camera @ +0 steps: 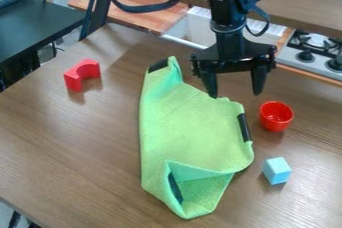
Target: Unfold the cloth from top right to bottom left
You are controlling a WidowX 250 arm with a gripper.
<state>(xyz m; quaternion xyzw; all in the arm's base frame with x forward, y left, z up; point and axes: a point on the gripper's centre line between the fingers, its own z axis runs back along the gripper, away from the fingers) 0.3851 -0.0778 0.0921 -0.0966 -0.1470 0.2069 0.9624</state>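
The black gripper [235, 92] hangs over the upper right part of the cloth, its two fingers spread apart with nothing between them. Its left finger is at the cloth's upper right edge in the view, and whether it touches there I cannot tell; the right finger is beyond the cloth. The green cloth [194, 127] lies on the table's middle, partly folded, with dark patches along its edges. Its top left corner rises in a narrow ridge, and a fold at the bottom forms a raised pocket around a dark patch.
A red cup [275, 117] stands right of the cloth, with a light blue block [276, 170] below it. A red arch-shaped block [83, 75] is on the wooden table [73, 142] at upper left. Behind are a stove [314, 49] and a dark table [40, 19].
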